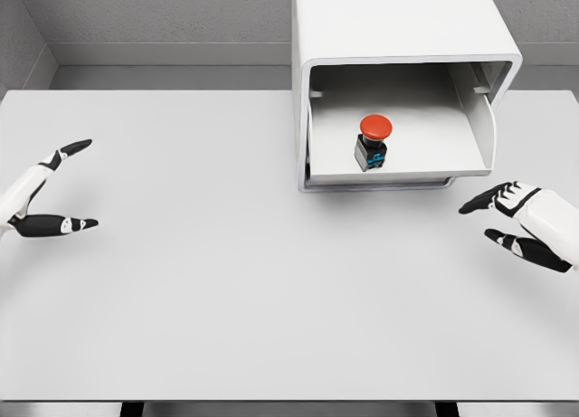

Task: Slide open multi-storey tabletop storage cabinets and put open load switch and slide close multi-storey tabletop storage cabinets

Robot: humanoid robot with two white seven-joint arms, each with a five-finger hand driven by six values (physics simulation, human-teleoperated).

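— Starting at the left edge, what do you have?

— Left hand (pixel 45 193) over the white table (pixel 226 299), near its left side. Fingers spread wide, thumb apart from the rest, holding nothing. White shell, black fingertips. Well apart from everything else.

— Centre?

— Bare tabletop. Further back, right of centre, the storage cabinet (pixel 398 37): white, rounded corners, standing at the table's far edge, front facing the camera. Its drawer (pixel 398 168) is slid out toward the camera; tray floor and side walls visible, all white.

— Load switch?

— Load switch (pixel 373 144) sits inside the open drawer, approx. mid-width, toward the front lip. Upright. Red round mushroom-type cap on top, black boxy body below, small blue-green detail on the body's lower front. Markings too small to read. Clear of the drawer walls on both sides.

— Right side?

— Right hand (pixel 517 222) hovers over the table, below and right of the drawer's front-right corner. Near it, no contact. Fingers open, thumb set apart underneath, nothing held. Same white/black finish as the other.
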